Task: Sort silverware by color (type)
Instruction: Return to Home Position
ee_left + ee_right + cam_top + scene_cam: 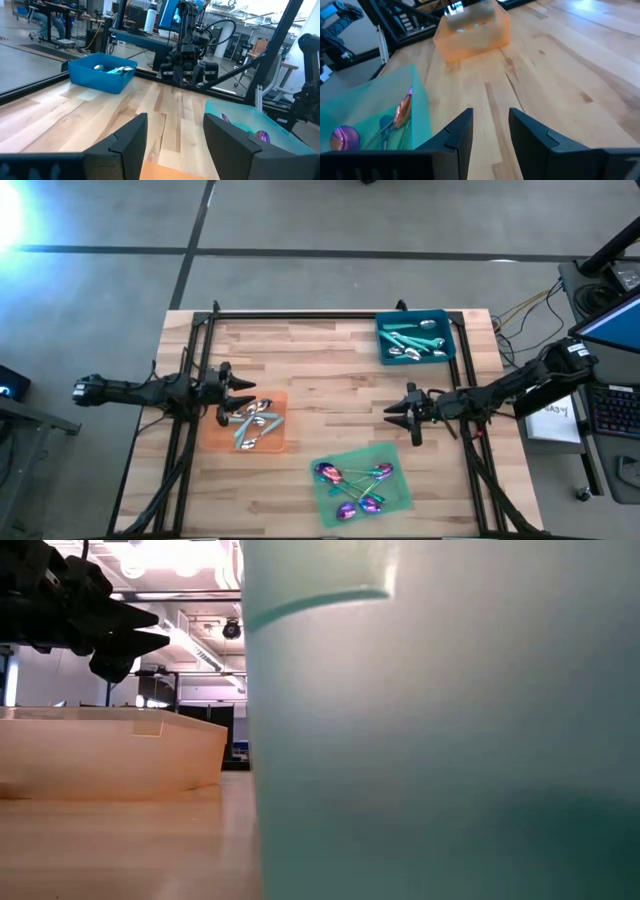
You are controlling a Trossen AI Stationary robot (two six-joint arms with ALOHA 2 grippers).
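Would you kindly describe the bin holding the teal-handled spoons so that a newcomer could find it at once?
Start at the wooden table seen from above and go to its top right corner. The blue bin sits there, holding teal-handled spoons. It alone is solid blue; the orange bin and green bin are translucent and lie lower down.

Three sorted clusters, each lying flat and overlapping. Silver-headed spoons [250, 423] with pale handles are piled in the orange bin [214, 436], left of centre. Purple-headed spoons [352, 483], iridescent with thin teal handles, lie fanned in the green bin [398, 496] at lower centre. Teal-handled spoons [413, 340] with silver heads lie in the blue bin [449, 338] at the far right corner.
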